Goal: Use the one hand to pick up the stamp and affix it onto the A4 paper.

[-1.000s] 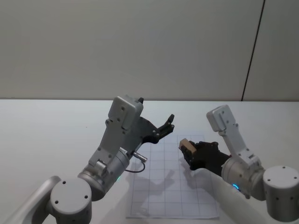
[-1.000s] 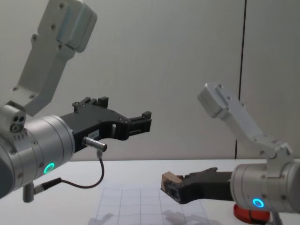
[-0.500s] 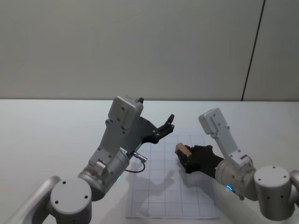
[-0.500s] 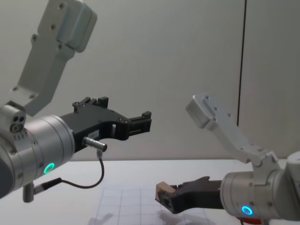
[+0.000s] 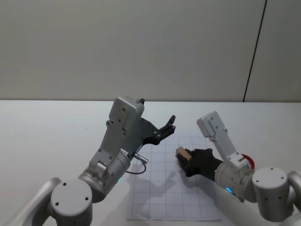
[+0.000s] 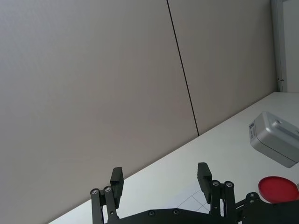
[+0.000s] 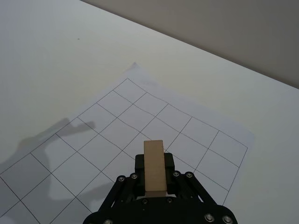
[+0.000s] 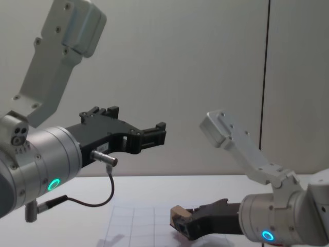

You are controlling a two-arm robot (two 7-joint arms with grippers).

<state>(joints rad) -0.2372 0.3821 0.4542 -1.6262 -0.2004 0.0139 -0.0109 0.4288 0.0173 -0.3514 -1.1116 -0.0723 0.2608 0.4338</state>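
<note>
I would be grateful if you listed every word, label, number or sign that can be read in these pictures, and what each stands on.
No text here can be read.
Small dark label on the grey box-shaped housing: too small to read.
White grid-printed sheet of paper: grid lines, no writing.
Small tan wooden block in the right claw: visible faces blank.

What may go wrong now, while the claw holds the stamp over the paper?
1. The stamp sits at a slant in the right claw, so it may print only one edge on the A4 paper.
2. Nothing pins the paper, so a slanted push might slide it.
3. The open left claw hangs raised nearby; the arms might touch.
</note>
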